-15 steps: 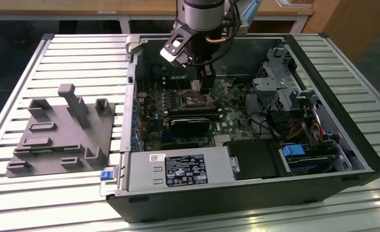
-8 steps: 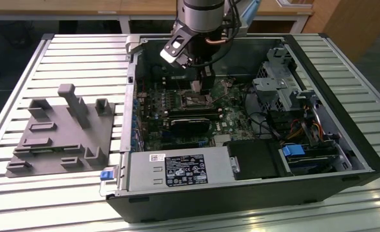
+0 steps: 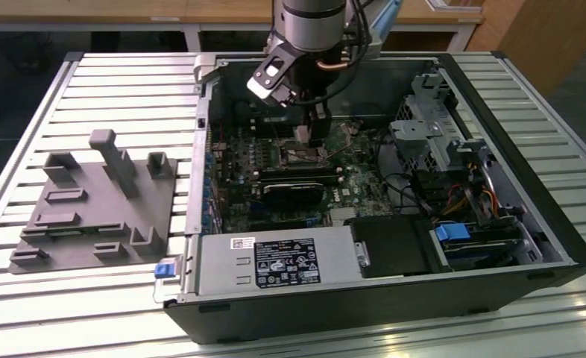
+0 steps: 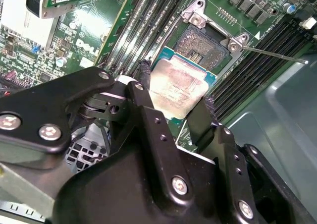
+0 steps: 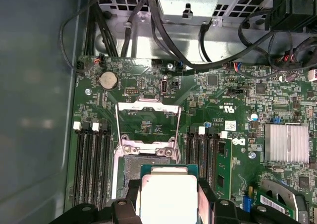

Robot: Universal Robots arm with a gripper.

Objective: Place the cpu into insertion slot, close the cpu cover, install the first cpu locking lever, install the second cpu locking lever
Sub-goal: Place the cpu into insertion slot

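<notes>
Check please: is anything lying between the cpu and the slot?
Nothing visible. The gripper holds the cpu near the bare slot, and the cover is swung open, off the slot.

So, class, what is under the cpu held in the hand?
Under the cpu in the hand, part of the insertion slot shows past its edge, dark centre uncovered. The rest of the slot is hidden by the cpu.

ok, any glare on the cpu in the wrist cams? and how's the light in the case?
Second wrist view: the cpu top has a pale washed-out sheen. First wrist view: the cpu reads bright but even, the case wall dim. Exterior view: the case is shadowed inside, the slatted table shows bright glare patches.
</notes>
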